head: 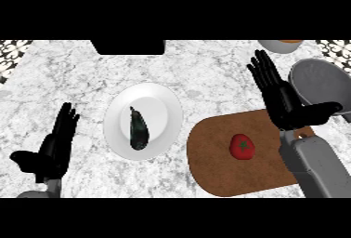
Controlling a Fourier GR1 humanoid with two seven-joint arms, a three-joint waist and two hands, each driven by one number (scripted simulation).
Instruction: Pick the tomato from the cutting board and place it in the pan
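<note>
Grey pan (322,83) at right, part hidden behind the right hand (288,109), cutting board's (226,172) right edge covered by the right forearm, bowl (281,45) and black object (128,47) cut off at top, left forearm cut off at bottom left.

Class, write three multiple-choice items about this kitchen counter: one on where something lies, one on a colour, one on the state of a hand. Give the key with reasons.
1. Where is the tomato?
A) on the cutting board
B) in the pan
C) on the plate

2. What colour is the plate?
A) brown
B) white
C) red

3. The right hand is
A) closed round the tomato
B) open, holding nothing
C) out of view

Key: 1 A, it sits on the brown board; 2 B, the plate under the dark eggplant is white; 3 B, its fingers are straight, above the board.
</note>
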